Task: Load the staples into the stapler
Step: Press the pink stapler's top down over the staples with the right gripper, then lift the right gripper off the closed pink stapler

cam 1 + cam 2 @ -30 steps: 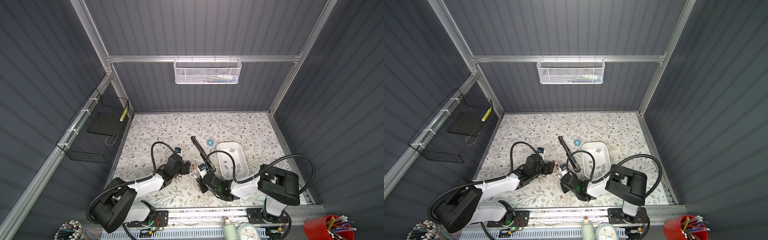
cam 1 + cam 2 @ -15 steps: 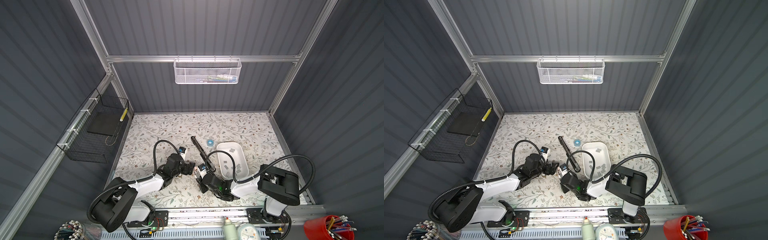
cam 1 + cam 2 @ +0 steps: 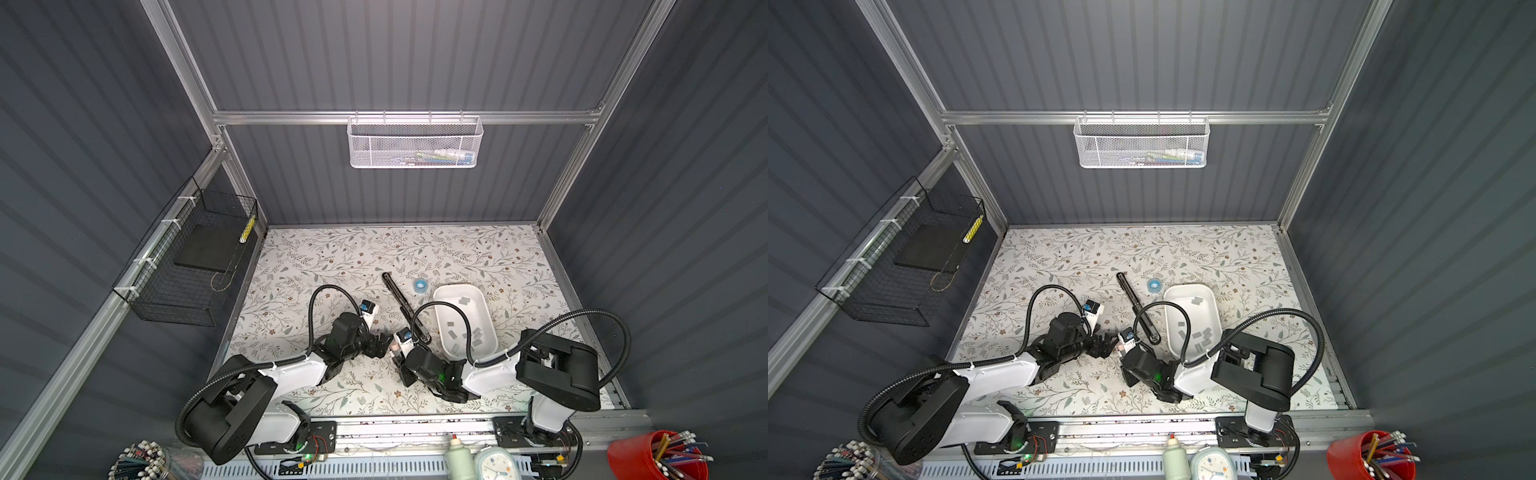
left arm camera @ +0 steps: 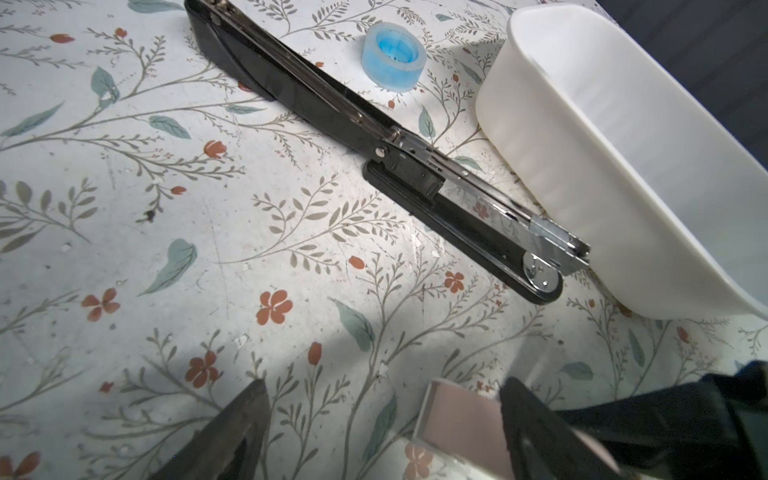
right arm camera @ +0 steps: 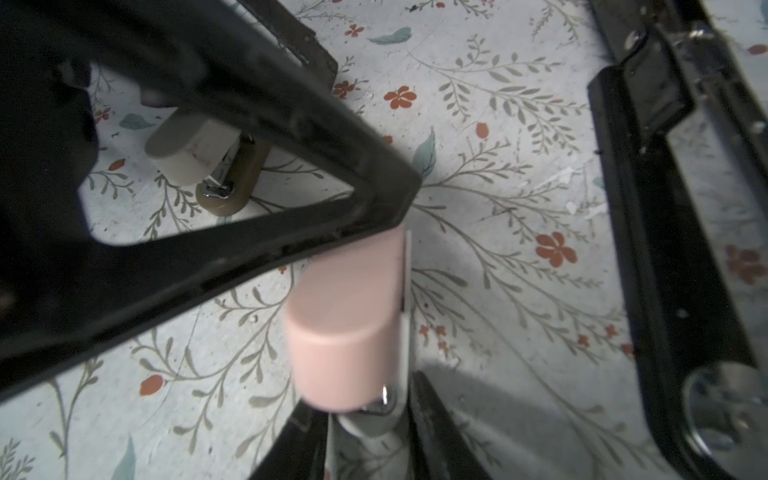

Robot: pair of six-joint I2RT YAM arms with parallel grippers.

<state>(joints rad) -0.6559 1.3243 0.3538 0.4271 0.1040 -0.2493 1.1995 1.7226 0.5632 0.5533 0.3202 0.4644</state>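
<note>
Currently mid-load, judging by the layout: seating not yet. Opened flat on the flowered table, a long black plastic stapler, its shiny steel channel bared and pointing near-right, just beside a smooth white oval tub. Inside the tub, loose staples: small flat grey metal bars. Near the stapler's far end, a small blue roll of tape. Just left of the stapler's near end, one small pink stapler, at the right claw's fingers. Around it, the left claw, spread wide and empty, with one black finger right beside the pink stapler, seemingly touching. Next, probably: letting go of the pink stapler with the right claw.
</note>
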